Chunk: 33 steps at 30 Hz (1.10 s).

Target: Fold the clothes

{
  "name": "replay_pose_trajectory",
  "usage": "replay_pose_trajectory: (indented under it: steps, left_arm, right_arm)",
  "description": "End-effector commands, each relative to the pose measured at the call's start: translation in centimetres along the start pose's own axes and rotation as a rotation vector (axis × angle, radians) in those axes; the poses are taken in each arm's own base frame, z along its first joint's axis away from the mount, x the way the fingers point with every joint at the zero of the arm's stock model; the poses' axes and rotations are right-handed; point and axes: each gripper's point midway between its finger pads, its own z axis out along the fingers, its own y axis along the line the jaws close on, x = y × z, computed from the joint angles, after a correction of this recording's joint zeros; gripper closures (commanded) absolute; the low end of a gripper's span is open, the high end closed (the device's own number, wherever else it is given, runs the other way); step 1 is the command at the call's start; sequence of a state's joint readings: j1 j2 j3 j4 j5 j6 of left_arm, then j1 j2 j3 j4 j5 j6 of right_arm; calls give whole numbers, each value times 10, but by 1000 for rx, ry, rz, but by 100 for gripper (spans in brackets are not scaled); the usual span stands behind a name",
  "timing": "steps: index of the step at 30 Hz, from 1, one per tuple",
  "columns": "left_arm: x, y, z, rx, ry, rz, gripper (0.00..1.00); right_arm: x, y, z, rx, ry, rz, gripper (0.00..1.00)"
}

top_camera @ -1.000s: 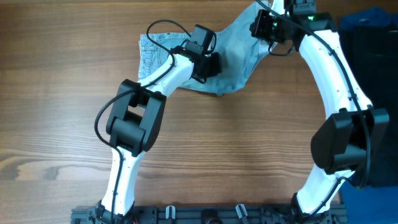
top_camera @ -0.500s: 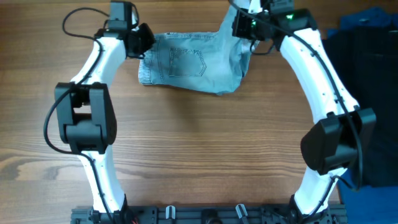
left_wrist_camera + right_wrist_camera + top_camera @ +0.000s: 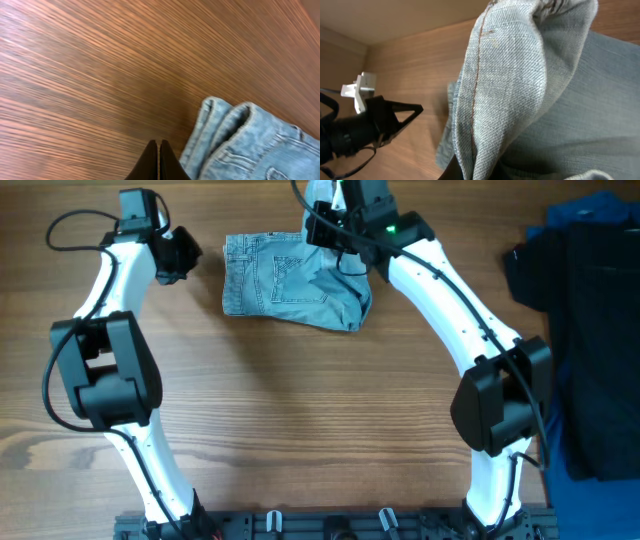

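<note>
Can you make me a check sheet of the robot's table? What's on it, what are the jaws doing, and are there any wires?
Surface: wooden table, brown grain.
Job's things: shorts, light blue denim, at the far side, the right part lifted in a fold.
Clutter: black garment and blue cloth piled at the right edge.
Grippers: left gripper, jaws shut and empty, beside the shorts' edge; right gripper, jaws shut on a fold of the shorts.
Cables: black cables loop along both arms.
Surroundings: rail at the near edge; nothing else seen.
</note>
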State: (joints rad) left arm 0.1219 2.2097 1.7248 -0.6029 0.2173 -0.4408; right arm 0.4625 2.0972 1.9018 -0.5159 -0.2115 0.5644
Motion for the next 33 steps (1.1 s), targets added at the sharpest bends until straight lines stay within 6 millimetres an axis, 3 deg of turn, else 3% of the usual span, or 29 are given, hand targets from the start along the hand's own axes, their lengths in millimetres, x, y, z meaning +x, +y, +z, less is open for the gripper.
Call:
replay_pose_trajectory:
  steps: [1,6,9,12,16,23,24,27,28,31,33]
  left_arm:
    - [-6,16,-11,-61,-21,27,96]
    - [-3,24,-12,-102,-14,23,96]
    - [-2,25,-12,-106,-8,22,96]
    - [-1,25,-12,-106,-6,21,96]
    - [-1,25,-12,-107,-4,21,96]
    - [0,26,-12,-109,-1,20,96]
    - [0,26,-12,-109,-2,20,96]
    - [0,25,-12,-108,-3,21,96]
    - [-1,25,-12,-108,-3,21,95]
    - [-1,26,-12,-107,-6,20,95]
    - [-4,27,-14,-107,-11,15,96]
  right_arm:
    - [8,8,27,-8,-5,6,96]
    - [37,29,69,-102,39,11,96]
    - [49,29,85,-107,47,3,96]
    - [53,35,92,-122,43,1,96]
    - [56,57,93,-170,22,-13,96]
    - [58,58,94,-160,17,-19,93]
    - [59,60,94,-170,23,-19,78]
    - [67,82,89,-281,71,-36,55]
    - [72,99,83,-374,100,-68,33]
    - [76,139,57,-638,132,-218,9]
    - [55,135,40,-657,102,-229,5]
